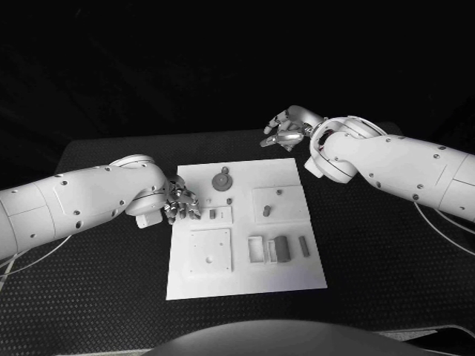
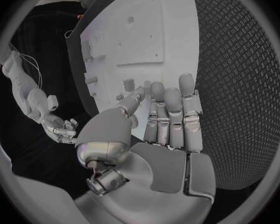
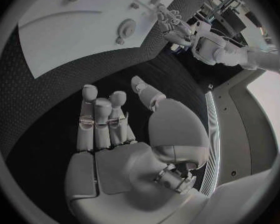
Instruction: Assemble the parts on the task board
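Observation:
The white task board lies in the middle of the black table. On it lie grey parts: a round disc with a tab, a small peg, another and two bars near the front right. My left hand hovers at the board's left edge, its fingers straight and side by side over the board, holding a small grey part. Beyond the board's far right corner, my right hand hangs over bare table, fingers extended, empty. The disc also shows in the right wrist view.
A raised square plate and a white frame sit on the board's near half. Black textured table surrounds the board on all sides. A cable trails under my right arm.

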